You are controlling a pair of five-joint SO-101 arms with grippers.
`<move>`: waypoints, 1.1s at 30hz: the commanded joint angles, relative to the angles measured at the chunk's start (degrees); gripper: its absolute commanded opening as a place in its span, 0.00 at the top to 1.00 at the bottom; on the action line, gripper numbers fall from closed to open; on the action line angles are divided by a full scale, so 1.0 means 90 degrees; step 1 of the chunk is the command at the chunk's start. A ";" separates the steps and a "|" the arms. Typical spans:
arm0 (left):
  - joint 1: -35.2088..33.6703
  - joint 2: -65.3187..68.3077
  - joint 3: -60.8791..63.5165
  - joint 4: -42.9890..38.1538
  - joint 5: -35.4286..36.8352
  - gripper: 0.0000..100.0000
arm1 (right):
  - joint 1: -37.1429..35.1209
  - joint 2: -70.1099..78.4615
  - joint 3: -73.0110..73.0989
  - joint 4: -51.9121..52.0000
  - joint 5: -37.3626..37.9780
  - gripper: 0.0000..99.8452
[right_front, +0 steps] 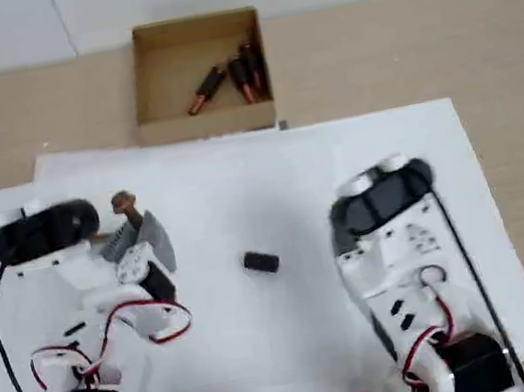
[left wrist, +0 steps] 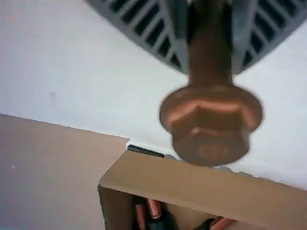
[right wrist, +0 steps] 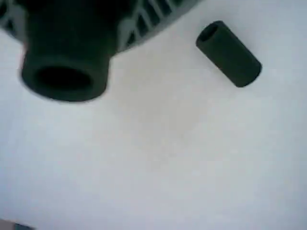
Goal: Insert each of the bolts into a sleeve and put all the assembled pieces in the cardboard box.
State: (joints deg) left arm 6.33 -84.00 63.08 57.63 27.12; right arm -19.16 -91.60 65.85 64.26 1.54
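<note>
High view: left gripper (right_front: 133, 225) closed narrow on a copper hex-head bolt (right_front: 123, 201), over the left part of the white paper sheet (right_front: 270, 357). A loose black cylindrical sleeve (right_front: 261, 262) lies mid-sheet, between the arms. Brown cardboard box (right_front: 148, 79) near the far edge of the desk (right_front: 497, 33), holding assembled bolt-and-sleeve pieces (right_front: 233, 79).

Left wrist view: grey ribbed fingers (left wrist: 144, 24) clamp the bolt's shank, head free, box beyond it.

Right wrist view: right gripper (right wrist: 72, 19) pinches a second black sleeve (right wrist: 62, 67), bore end exposed. The loose sleeve lies on the paper nearby, apart.
</note>
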 commanded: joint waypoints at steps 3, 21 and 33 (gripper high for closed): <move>0.0029 -0.0996 0.0523 -0.0830 -0.0498 1.00 | -0.0786 -0.0464 0.0488 -0.0474 0.0049 1.00; 0.1358 -0.2198 0.1724 -0.1924 0.1231 0.99 | -0.2730 -0.1372 0.1621 -0.0728 0.0059 1.00; 0.2335 -0.2198 0.1958 -0.1983 0.1768 0.99 | -0.2759 -0.1372 0.1621 -0.1314 0.0068 1.00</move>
State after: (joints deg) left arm 26.73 -103.08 80.84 41.45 42.86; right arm -43.69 -103.21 80.79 54.15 1.54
